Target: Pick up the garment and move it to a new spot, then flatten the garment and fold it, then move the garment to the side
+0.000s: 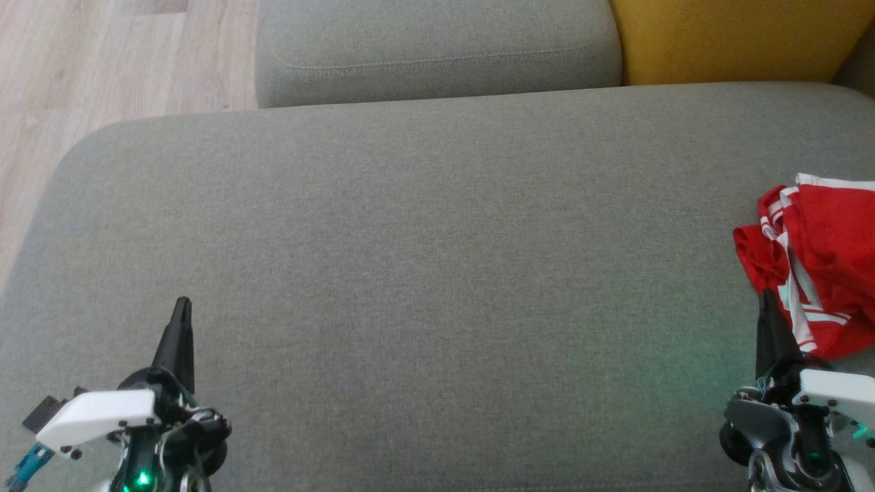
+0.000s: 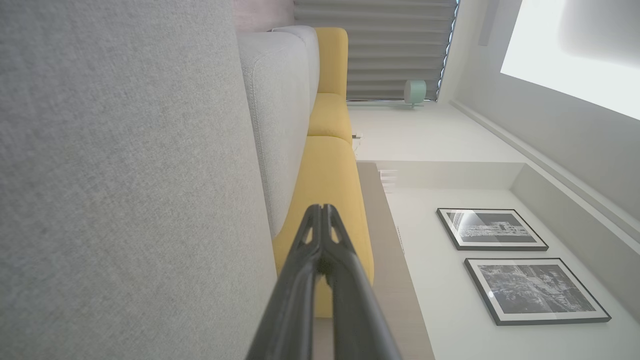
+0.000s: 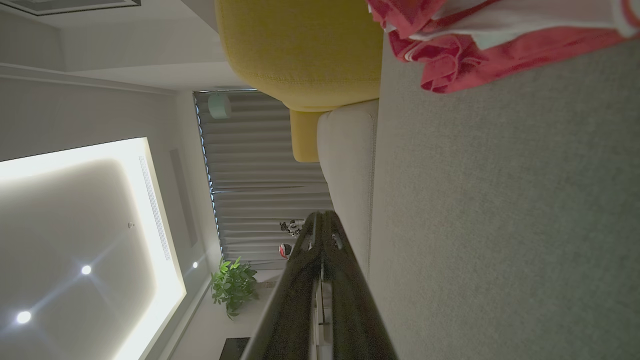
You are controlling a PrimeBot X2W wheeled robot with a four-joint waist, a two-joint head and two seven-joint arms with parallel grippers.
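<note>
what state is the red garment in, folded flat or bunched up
Bunched up, not folded: the red garment lies in a crumpled heap on the grey cushion, its white stripes twisted and layers overlapping unevenly.

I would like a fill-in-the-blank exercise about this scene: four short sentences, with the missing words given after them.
1. The crumpled garment is red and ____.
2. It lies on the grey seat near the right gripper, which is ____.
3. The left gripper holds ____.
4. The cushion at the top right is ____.
Missing words: white; shut; nothing; yellow.
</note>
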